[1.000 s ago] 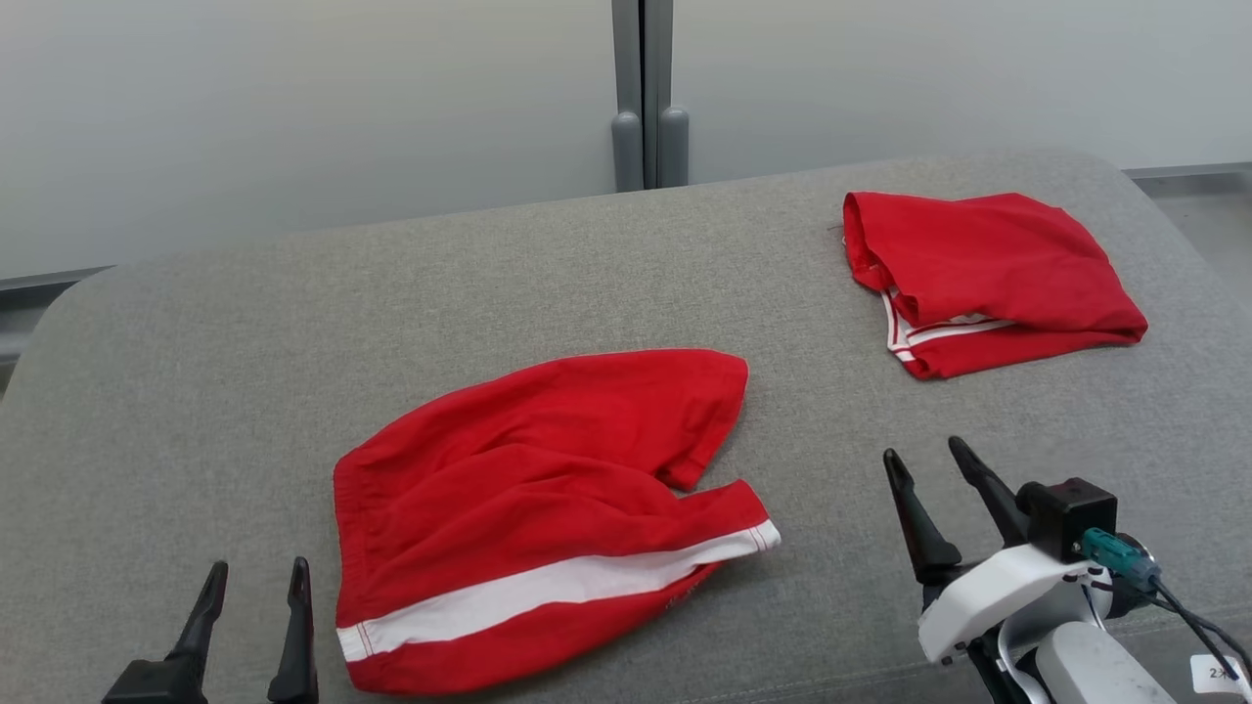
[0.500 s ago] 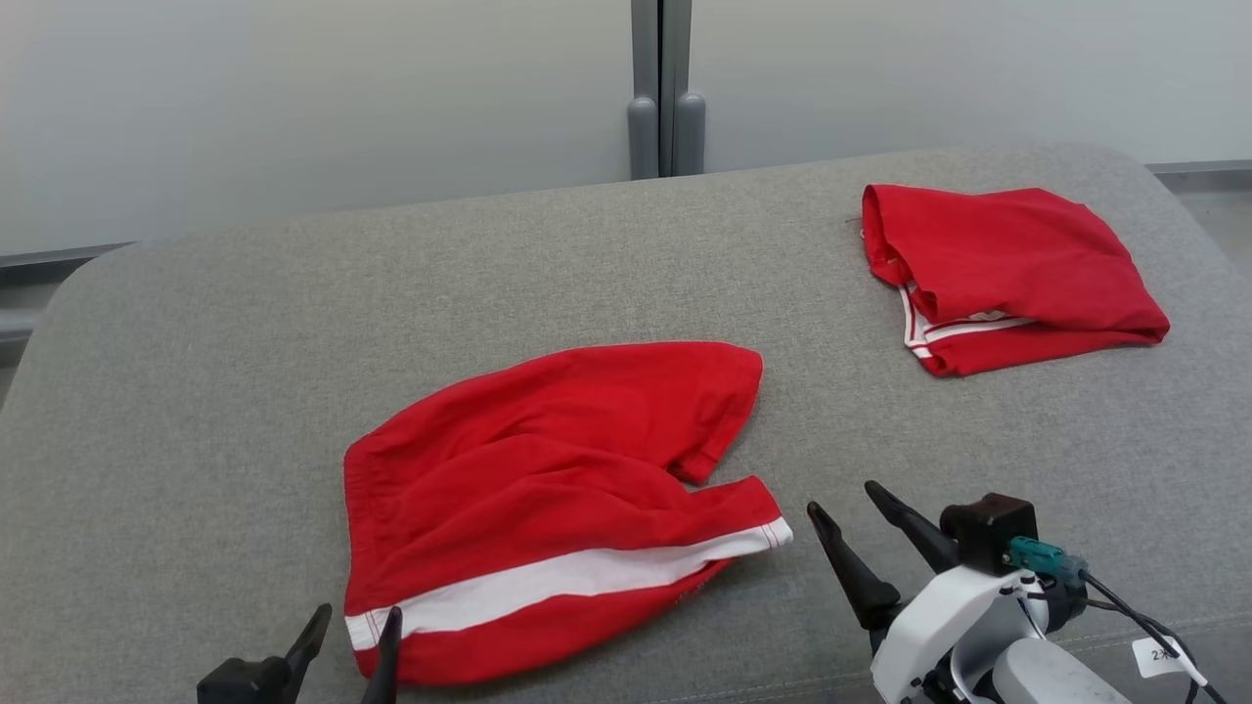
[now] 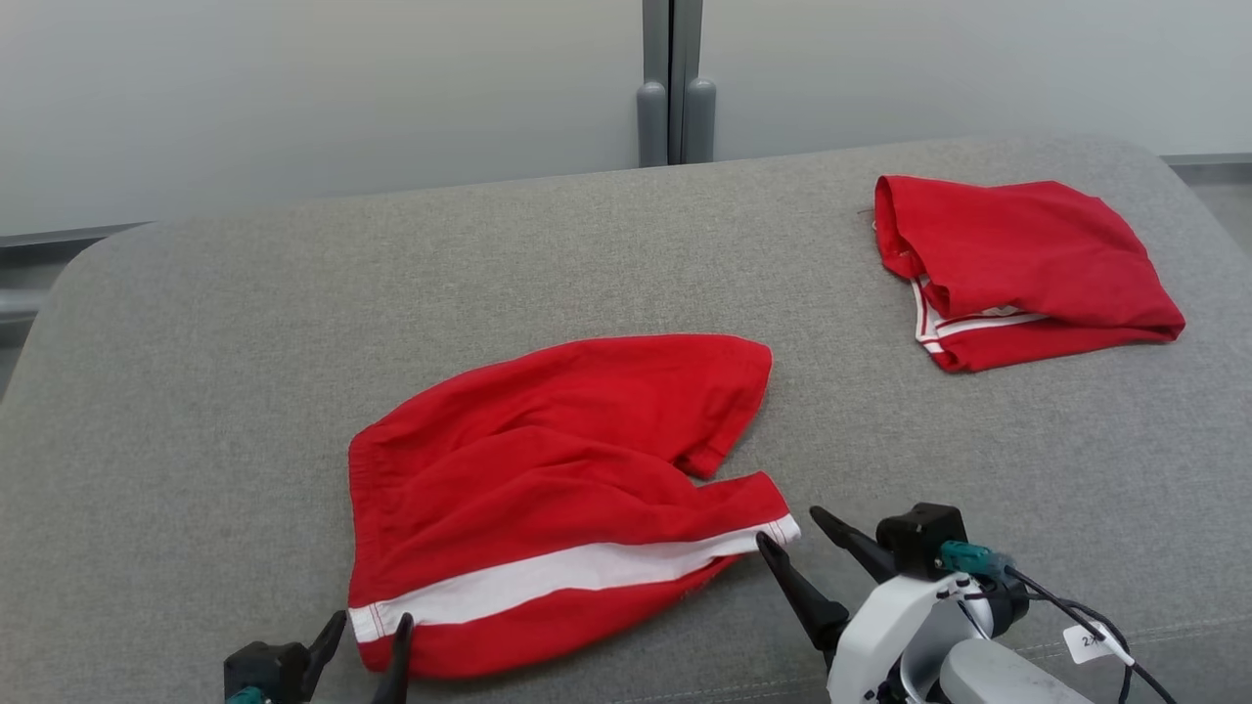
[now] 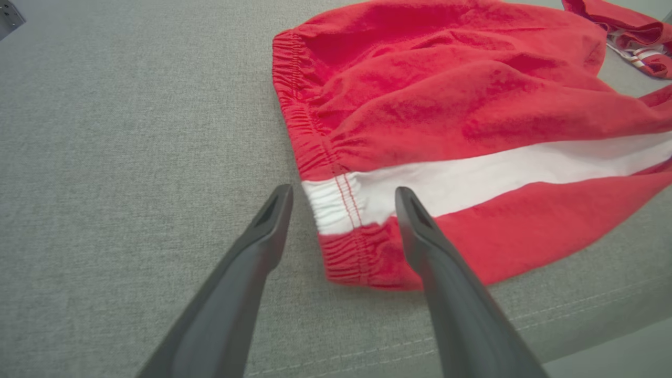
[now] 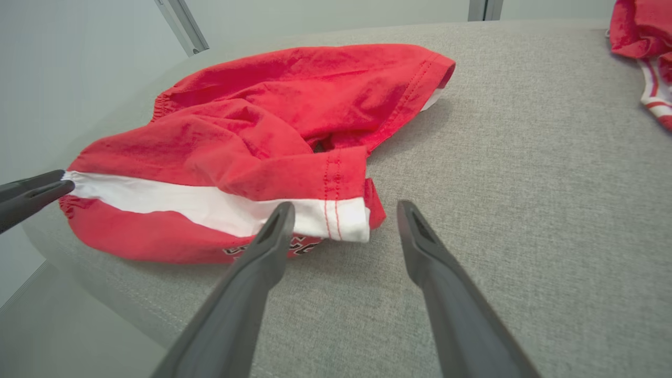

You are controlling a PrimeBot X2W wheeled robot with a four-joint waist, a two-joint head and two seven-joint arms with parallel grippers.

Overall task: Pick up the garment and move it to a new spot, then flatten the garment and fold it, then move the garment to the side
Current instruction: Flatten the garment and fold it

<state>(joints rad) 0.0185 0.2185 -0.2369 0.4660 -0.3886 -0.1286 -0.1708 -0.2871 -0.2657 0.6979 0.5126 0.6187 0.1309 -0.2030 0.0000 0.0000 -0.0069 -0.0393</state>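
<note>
- The left gripper [image 3: 372, 618] sits at 7 o'clock in the head view. Its two dark fingers [image 4: 247, 262] are spread wide and hold nothing.
- In the left wrist view those fingers straddle the elastic waistband [image 4: 304, 131] where the white stripe [image 4: 472, 178] ends. One finger is over the bare grey cushioned surface [image 4: 105, 131] just beside the band, and the other is over the red cloth below the stripe. Whether either tip touches cannot be told.
- The red shorts [image 3: 548, 460] lie rumpled near the surface's front edge, around 6 o'clock in the head view. The waistband faces 9 o'clock and the leg openings face 3 o'clock.
- The white stripe runs along the near side of the shorts, from the waistband to the near leg's hem.
- The farther leg reaches toward 1 o'clock.
- The right gripper [image 3: 787, 525] is at 5 o'clock in the head view, its fingers parted and empty. They point toward 10 o'clock, with one tip just beside the stripe's hem end.
- In the right wrist view one of its fingers crosses in front of the stripe near the hem, and the other is over bare surface.
- A folded red garment [image 3: 1017, 264] lies at 2 o'clock, well apart from the shorts.
- A grey post [image 3: 675, 88] stands at 12 o'clock behind the surface.
</note>
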